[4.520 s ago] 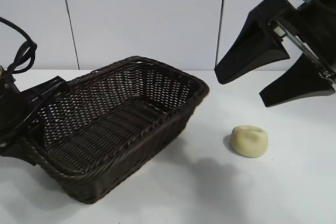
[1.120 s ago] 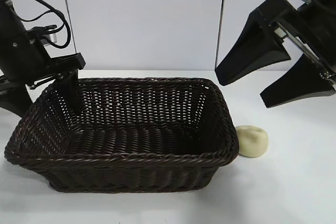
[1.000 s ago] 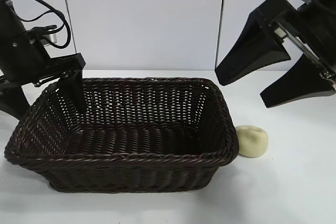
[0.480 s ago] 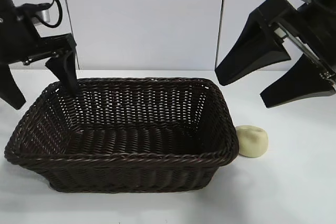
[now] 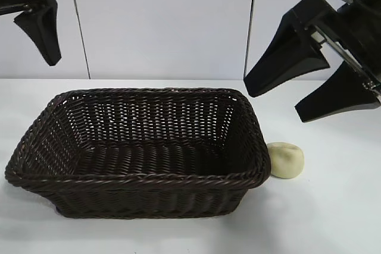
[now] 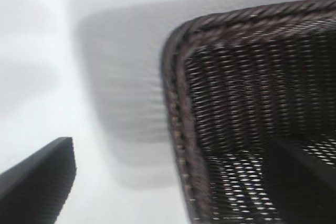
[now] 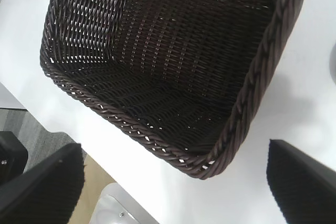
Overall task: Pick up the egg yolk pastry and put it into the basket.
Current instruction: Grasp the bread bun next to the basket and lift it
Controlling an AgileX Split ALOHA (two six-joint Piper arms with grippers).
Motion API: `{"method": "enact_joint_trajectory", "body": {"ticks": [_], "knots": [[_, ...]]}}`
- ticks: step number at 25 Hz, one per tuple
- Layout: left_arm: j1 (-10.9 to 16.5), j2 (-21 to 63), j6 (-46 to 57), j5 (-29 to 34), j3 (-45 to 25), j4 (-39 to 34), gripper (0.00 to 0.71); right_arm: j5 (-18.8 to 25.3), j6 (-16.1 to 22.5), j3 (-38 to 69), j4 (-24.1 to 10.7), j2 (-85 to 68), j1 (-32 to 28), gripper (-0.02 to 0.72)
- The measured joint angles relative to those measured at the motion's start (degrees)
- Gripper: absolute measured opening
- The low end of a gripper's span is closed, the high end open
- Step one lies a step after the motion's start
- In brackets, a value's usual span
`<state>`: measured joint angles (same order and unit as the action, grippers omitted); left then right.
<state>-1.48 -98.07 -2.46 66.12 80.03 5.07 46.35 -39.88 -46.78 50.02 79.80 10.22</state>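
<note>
**benchwatcher:** Now that the left hand (image 5: pixel 37 25) has let go of the basket (image 5: pixel 137 179) and climbed to the upper left of the exterior frame, the basket sits square on the white bench (image 5: pixel 333 218) instead of tilted off toward the left like it was a few seconds back. Fingers on that hand are spread wide, nothing in them. A second ago one finger was still dipping inside the far-left corner of the rim.

**wickerfan:** So what does that do for the task? The egg yolk pastry (image 5: pixel 286 160) hasn't budged, it's still on the bench at lower right, just beside the basket's right end, maybe touching the rim.

**benchwatcher:** Looks like the basket got dragged over to the pastry, so the drop should be short. The pick itself isn't started though. The right hand (image 5: pixel 309 81) hangs at upper right, wide open, empty, same spot as before.

**wickerfan:** Anything hard to read?

**benchwatcher:** Plenty. The left hand is cut off by the frame edge, only one finger really shows. The left wrist view is smeared, just a basket corner (image 6: pixel 181 77). The right wrist view shows the basket (image 7: pixel 262 77) but only the pastry's edge, at the right border.
</note>
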Motion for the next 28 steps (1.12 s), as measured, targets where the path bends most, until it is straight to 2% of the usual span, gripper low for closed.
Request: {"method": "enact_joint_trajectory", "body": {"ticks": [3, 8, 17, 21, 28], "knots": [[1.87, 0.31, -0.39, 1.85, 0.0, -2.88, 0.694, 0.0, 0.02, 0.0, 0.0, 0.0, 0.0, 0.675], [1.93, 4.14, -0.39, 3.85, 0.0, -4.41, 0.694, 0.0, 0.02, 0.0, 0.0, 0.0, 0.0, 0.675], [1.93, 20.48, -0.21, 4.6, -2.52, -5.38, 0.694, 0.0, 0.06, 0.0, 0.0, 0.0, 0.0, 0.675], [1.93, 30.57, 0.14, 4.71, -8.86, -5.38, 0.694, 0.01, 0.06, 0.0, 0.0, 0.0, 0.0, 0.675], [1.93, 49.52, 0.48, 5.06, -27.86, -5.45, 0.694, 0.06, 0.18, 0.0, 0.0, 0.0, 0.0, 0.675]]}}
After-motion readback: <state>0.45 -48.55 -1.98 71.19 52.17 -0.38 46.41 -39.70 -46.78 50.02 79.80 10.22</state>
